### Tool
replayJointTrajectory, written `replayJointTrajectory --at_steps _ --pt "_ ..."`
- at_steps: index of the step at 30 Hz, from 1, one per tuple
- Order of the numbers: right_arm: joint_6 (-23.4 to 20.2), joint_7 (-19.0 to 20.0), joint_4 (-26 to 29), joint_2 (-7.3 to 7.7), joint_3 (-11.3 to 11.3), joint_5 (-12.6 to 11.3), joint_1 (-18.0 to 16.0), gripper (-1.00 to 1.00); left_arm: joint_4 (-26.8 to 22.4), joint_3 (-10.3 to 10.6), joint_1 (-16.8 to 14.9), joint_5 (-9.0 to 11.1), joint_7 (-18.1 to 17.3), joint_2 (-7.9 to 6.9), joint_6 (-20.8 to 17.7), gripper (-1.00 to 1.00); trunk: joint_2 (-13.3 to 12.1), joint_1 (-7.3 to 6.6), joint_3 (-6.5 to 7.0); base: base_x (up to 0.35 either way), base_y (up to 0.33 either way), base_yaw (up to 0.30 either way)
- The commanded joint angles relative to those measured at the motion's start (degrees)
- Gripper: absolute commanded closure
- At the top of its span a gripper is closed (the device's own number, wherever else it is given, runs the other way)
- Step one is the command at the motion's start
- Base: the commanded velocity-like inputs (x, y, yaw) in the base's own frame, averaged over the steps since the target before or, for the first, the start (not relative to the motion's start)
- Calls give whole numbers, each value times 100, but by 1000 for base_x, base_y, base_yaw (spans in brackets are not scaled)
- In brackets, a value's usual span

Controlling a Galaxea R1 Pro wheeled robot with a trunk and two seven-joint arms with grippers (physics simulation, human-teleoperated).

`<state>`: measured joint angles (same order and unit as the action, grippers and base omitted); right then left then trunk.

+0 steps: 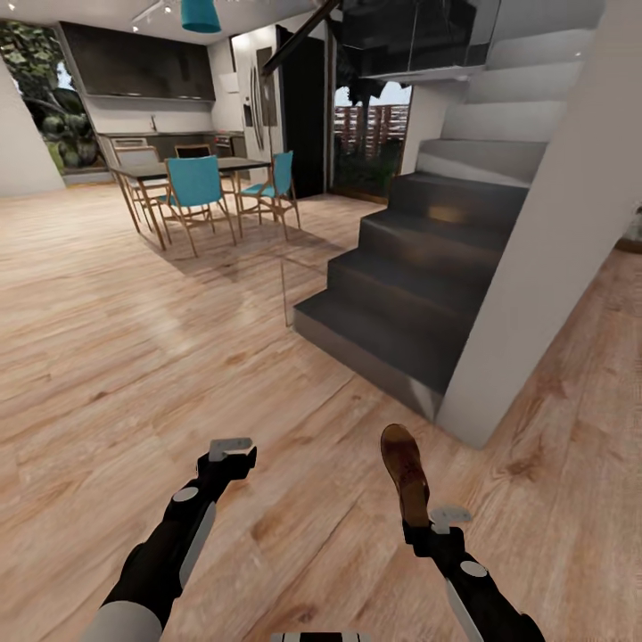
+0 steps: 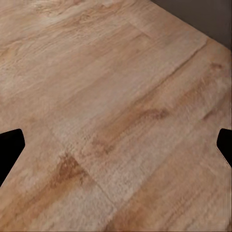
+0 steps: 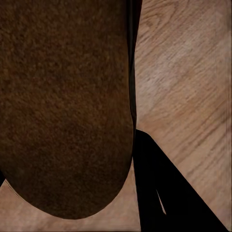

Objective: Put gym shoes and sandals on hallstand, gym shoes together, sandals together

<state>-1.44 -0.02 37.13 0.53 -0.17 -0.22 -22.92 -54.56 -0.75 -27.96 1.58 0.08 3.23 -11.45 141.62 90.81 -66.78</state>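
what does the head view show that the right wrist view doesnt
The head view alone takes in the room: dark stairs, a dining table with teal chairs, the left gripper empty, and the whole sandal sticking up from the right gripper. The right wrist view alone gives the close-up grain of the sandal's brown surface and a dark finger beside it. Both show the sandal and the wood floor.

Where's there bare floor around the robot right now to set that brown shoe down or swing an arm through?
Bare wood floor spreads wide between the left gripper, the dining table with its teal chairs and the dark stairs. A narrower strip runs right of the grey stair wall. It is tight ahead of the right gripper, holding the sandal close to the stair foot.
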Motion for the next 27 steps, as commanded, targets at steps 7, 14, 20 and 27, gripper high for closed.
replayJointTrajectory --at_steps 7,14,20,27 --pt "-15 -7 5 0 -1 -25 -3 100 -11 -5 31 14 1 3 -33 -100 2 -1 36 0 0 -256" --pt "-15 -7 5 0 -1 -23 -2 100 -11 -5 36 16 1 3 -35 -100 2 -1 72 0 0 -270" --pt "-15 -7 5 0 -1 -22 -2 100 -11 -5 36 17 1 3 -37 -100 2 -1 101 0 0 -271" --pt "-15 -7 5 0 -1 -22 -2 100 -5 -5 37 17 1 3 -34 -100 2 -1 132 0 0 -272"
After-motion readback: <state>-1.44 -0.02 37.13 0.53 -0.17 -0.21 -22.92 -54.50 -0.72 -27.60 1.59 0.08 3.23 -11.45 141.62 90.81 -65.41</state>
